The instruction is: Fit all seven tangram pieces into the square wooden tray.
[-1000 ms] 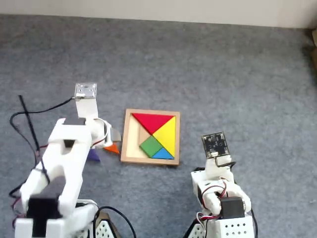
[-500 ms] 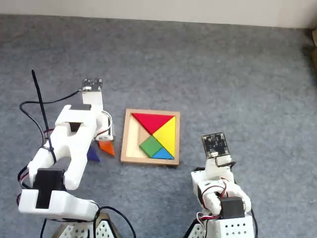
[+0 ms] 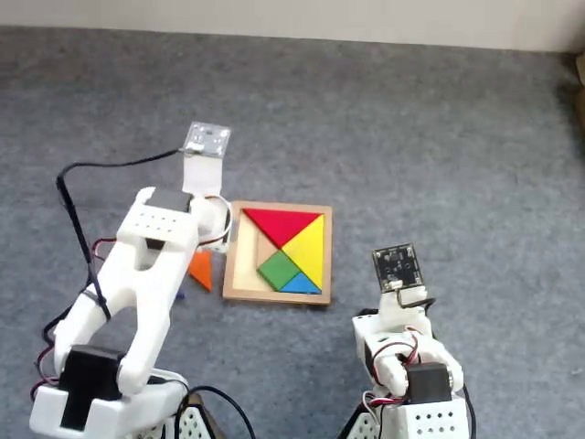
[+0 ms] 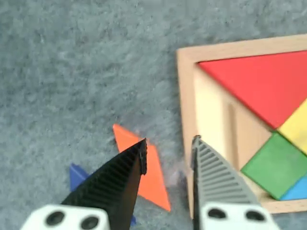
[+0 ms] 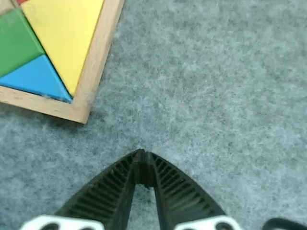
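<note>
The square wooden tray (image 3: 230,265) lies mid-table and holds a red triangle (image 3: 281,224), a yellow triangle (image 3: 309,249), a green square (image 3: 277,268) and a blue triangle (image 3: 300,284); its left part is bare wood. An orange piece (image 3: 201,268) lies on the carpet just left of the tray, with a dark blue piece (image 4: 76,175) beyond it. My left gripper (image 4: 169,146) is open above the gap between the orange piece (image 4: 144,172) and the tray's left rim (image 4: 184,96), holding nothing. My right gripper (image 5: 144,167) is shut, low over bare carpet, off the tray's near right corner (image 5: 96,62).
Grey carpet covers the whole table. The left arm (image 3: 151,274) stretches over the carpet left of the tray, trailing a black cable (image 3: 82,247). The right arm (image 3: 402,338) sits folded near the front edge. Open carpet lies behind and to the right of the tray.
The left arm has swung right and forward, from over the loose pieces to the tray's left edge. The orange piece stays on the carpet. The right arm has not moved.
</note>
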